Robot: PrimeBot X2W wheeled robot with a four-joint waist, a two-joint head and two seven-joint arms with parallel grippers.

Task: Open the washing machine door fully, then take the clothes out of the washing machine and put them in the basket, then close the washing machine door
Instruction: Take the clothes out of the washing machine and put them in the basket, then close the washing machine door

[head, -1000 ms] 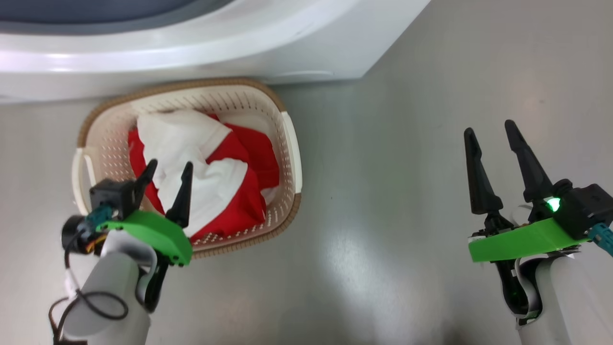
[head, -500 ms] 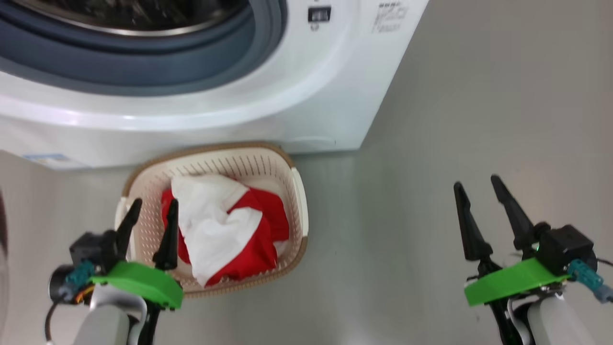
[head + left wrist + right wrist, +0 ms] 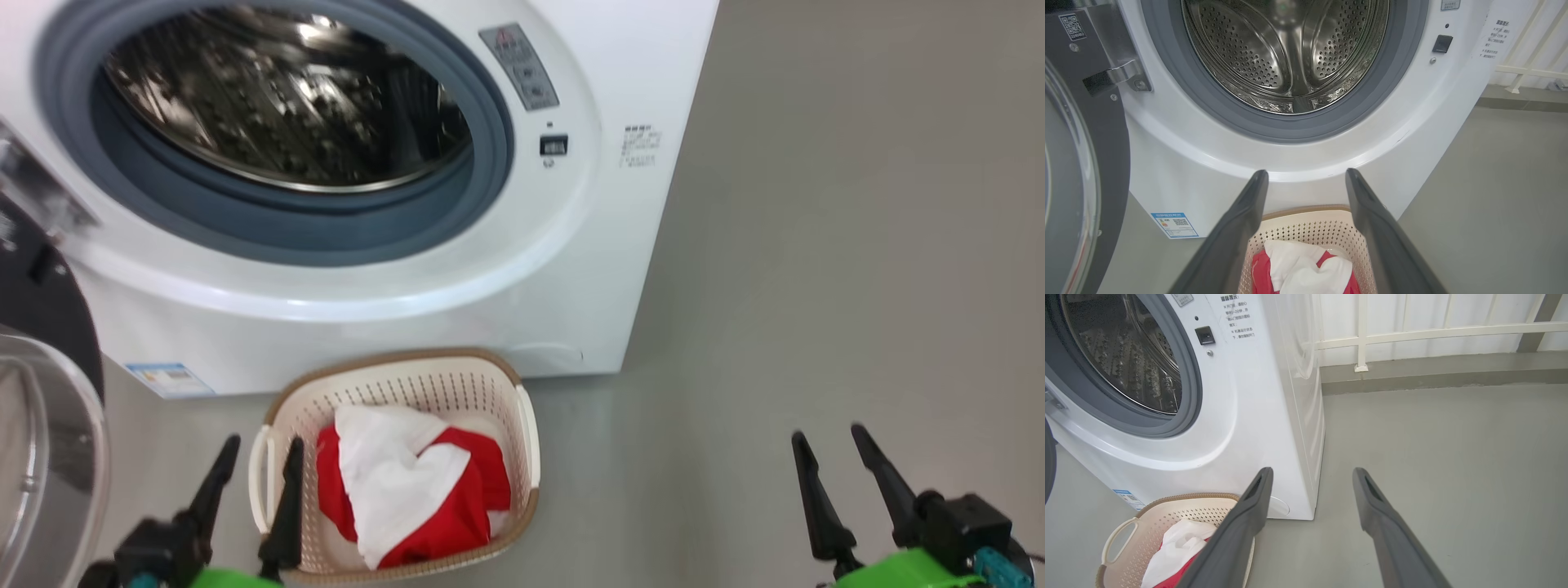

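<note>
Camera raised, clothes point(image 3: 412, 490) in basket point(image 3: 408, 388), door point(image 3: 49, 425) open

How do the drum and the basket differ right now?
The drum is shiny steel and shows bare metal; the basket is cream plastic and holds the clothes. The drum opens sideways; the basket opens upward on the floor. Both are perforated.
</note>
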